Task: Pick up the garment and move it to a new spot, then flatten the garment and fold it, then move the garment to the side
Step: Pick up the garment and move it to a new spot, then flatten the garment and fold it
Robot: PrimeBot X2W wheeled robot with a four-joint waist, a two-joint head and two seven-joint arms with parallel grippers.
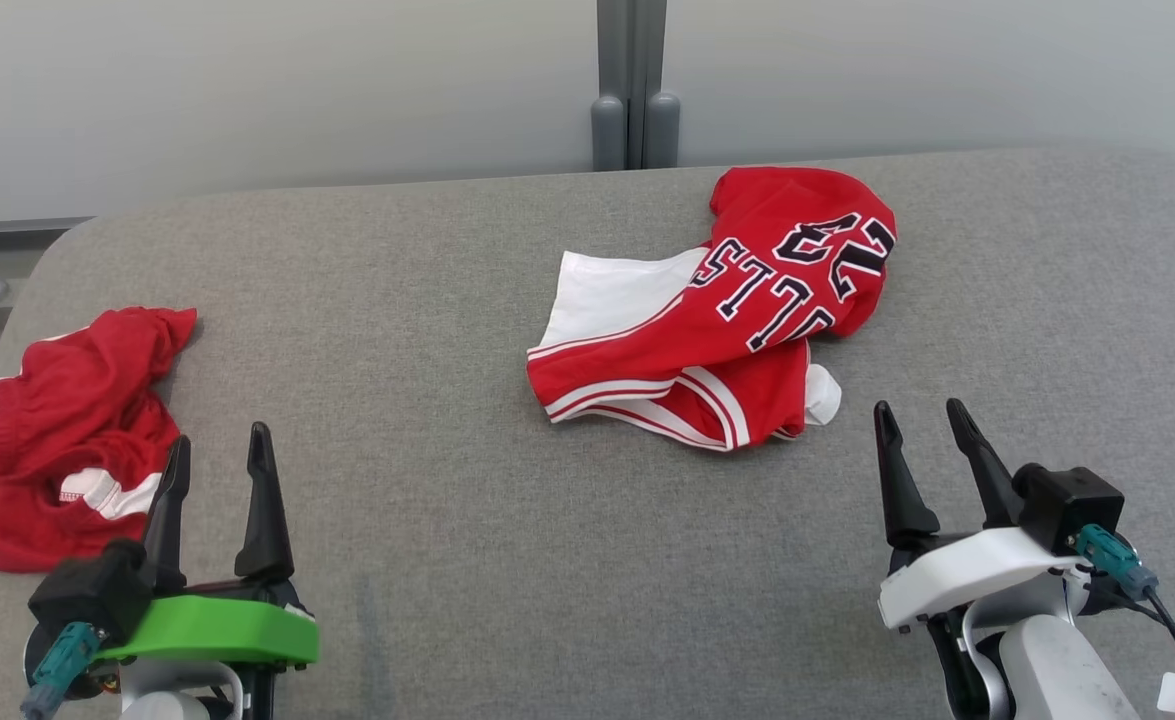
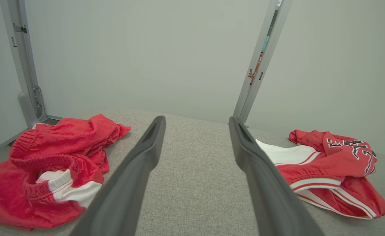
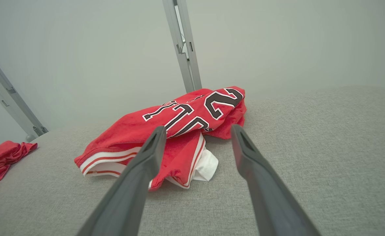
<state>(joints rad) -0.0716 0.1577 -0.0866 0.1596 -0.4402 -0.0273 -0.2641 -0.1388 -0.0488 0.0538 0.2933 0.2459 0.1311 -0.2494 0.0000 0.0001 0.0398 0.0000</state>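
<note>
A red jersey-style garment point(image 1: 737, 300) with white trim and dark letters lies crumpled on the grey fabric table point(image 1: 467, 560), right of centre. It also appears at the right of the left wrist view point(image 2: 336, 160) and just ahead of the right fingers point(image 3: 130, 131). A second crumpled red garment point(image 1: 67, 420) with a white waistband lies at the table's left edge point(image 2: 48, 157) point(image 3: 2, 154). My left gripper point(image 1: 220, 435) point(image 2: 196, 118) is open and empty beside that left garment. My right gripper point(image 1: 918, 407) point(image 3: 198, 127) is open and empty just near-right of the jersey.
A pale wall with a grey vertical post point(image 1: 632, 90) stands behind the table's far edge. The table's rounded left corner point(image 1: 57, 250) is close to the left garment. Bare grey fabric stretches between the two garments and along the near edge.
</note>
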